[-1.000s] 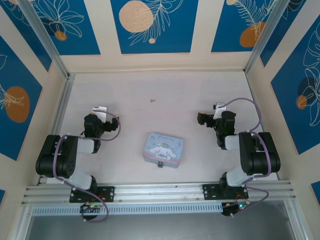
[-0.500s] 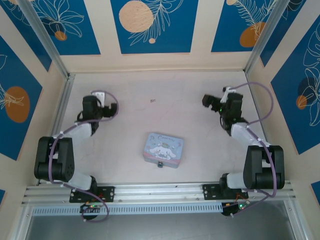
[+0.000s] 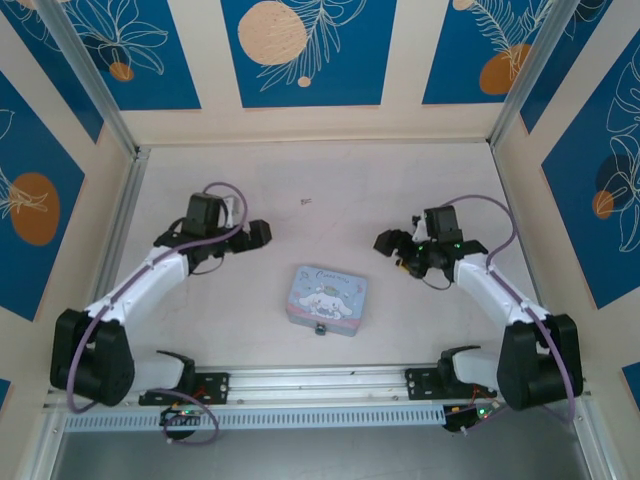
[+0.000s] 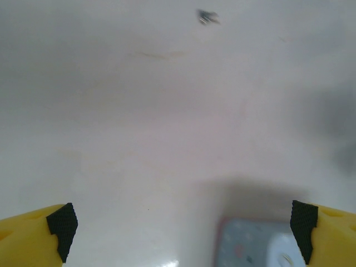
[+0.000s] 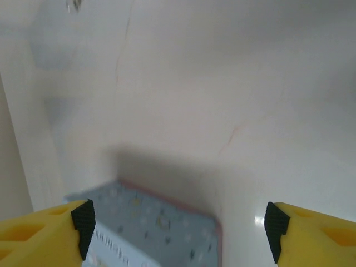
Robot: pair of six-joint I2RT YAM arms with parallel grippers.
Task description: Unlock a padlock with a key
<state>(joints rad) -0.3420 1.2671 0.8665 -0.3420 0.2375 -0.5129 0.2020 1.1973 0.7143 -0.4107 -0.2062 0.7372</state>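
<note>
Top external looks steeply down from above the near edge, far enough back to take in the whole table (image 3: 330, 170). Both wrist views sit low and close, facing inward over the tabletop. All three share the tin (image 3: 326, 297) (image 4: 250, 245) (image 5: 150, 228); top and left wrist also share the key (image 3: 306, 202) (image 4: 207, 17).

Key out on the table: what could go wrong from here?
The key is a tiny flat sliver; the left gripper, open, may skid over it or flick it away.
The padlock sits at the near edge of the tin, so the right gripper could shove both while reaching in.
</note>
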